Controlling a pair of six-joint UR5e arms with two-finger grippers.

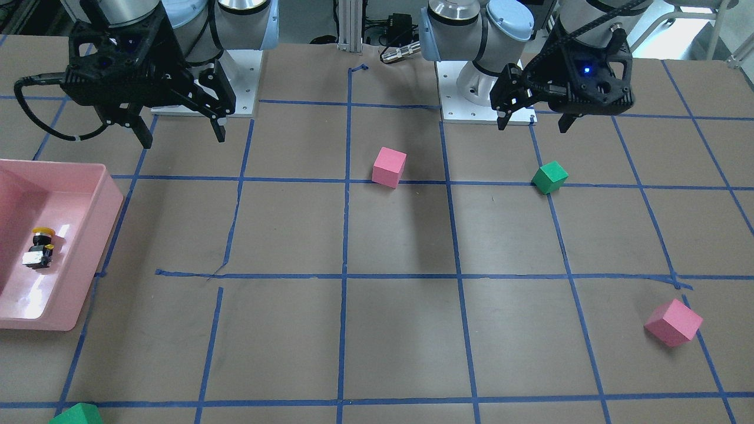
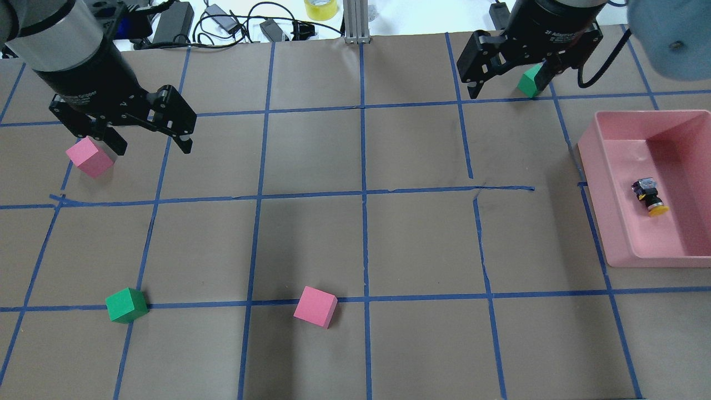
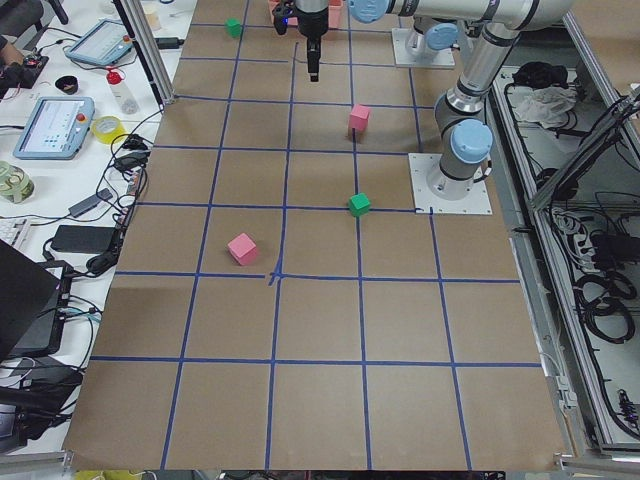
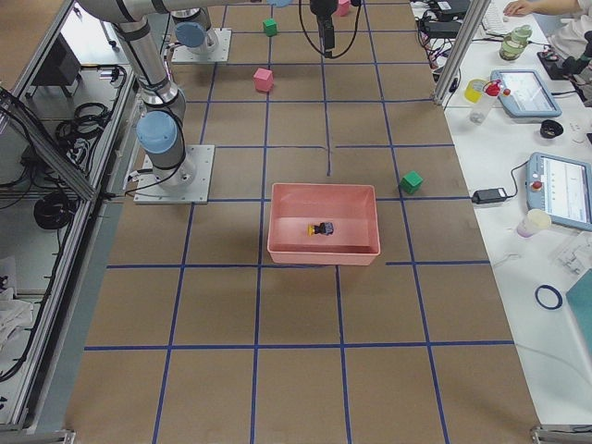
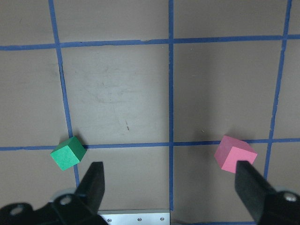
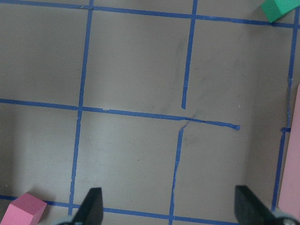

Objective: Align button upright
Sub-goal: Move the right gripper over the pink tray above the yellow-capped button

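Observation:
The button (image 2: 649, 197) lies on its side inside the pink bin (image 2: 592, 166) at the table's right end, yellow cap toward the robot and grey-blue base away. It also shows in the front view (image 1: 40, 247) and the right side view (image 4: 322, 228). My right gripper (image 2: 502, 91) is open and empty, high over the table, well left of the bin and beyond it; it also shows in the front view (image 1: 183, 138). My left gripper (image 2: 153, 148) is open and empty above the table's far left, beside a pink cube (image 2: 89, 157).
A green cube (image 2: 530, 80) sits partly hidden behind my right gripper's fingers. A second green cube (image 2: 126, 305) and a second pink cube (image 2: 315, 306) lie near the robot's side. Blue tape lines grid the brown table. Cables and tape rolls lie beyond the far edge.

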